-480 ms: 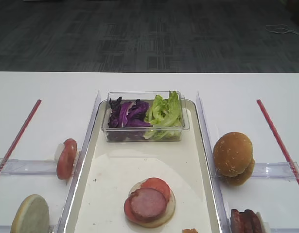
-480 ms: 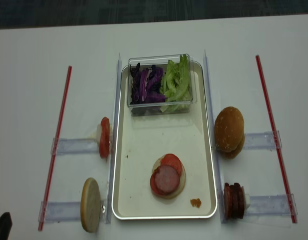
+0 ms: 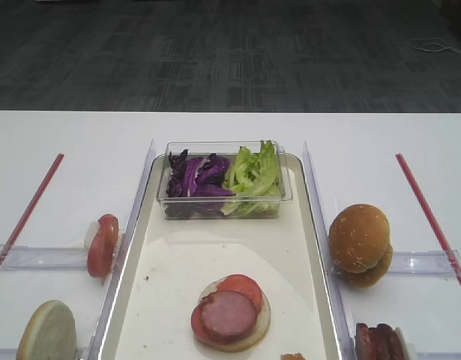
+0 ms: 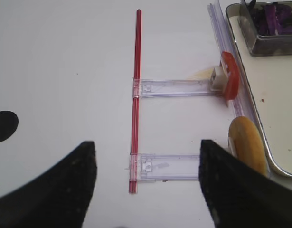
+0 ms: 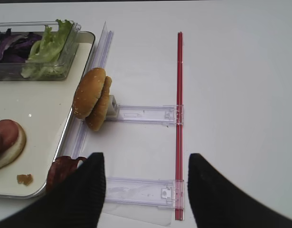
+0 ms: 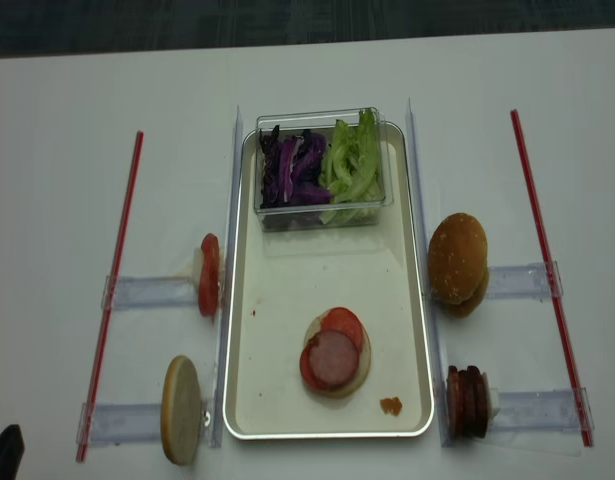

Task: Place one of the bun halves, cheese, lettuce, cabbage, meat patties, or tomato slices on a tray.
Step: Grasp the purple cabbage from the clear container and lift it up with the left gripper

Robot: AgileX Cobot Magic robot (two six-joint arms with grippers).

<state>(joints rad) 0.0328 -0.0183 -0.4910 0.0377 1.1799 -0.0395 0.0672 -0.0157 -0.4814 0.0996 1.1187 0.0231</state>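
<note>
Green lettuce [image 3: 254, 174] in tub at tray's [image 6: 412, 330] far end: light, limp, tears easily; pinch a leaf edge. Left gripper [image 4: 146, 185] released, right gripper [image 5: 146, 183] spread, both empty.

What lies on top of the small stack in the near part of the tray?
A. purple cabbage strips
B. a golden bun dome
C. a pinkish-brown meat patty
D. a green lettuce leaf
C: the meat patty rests on tomato slices over a pale bun half on the tray.
</note>
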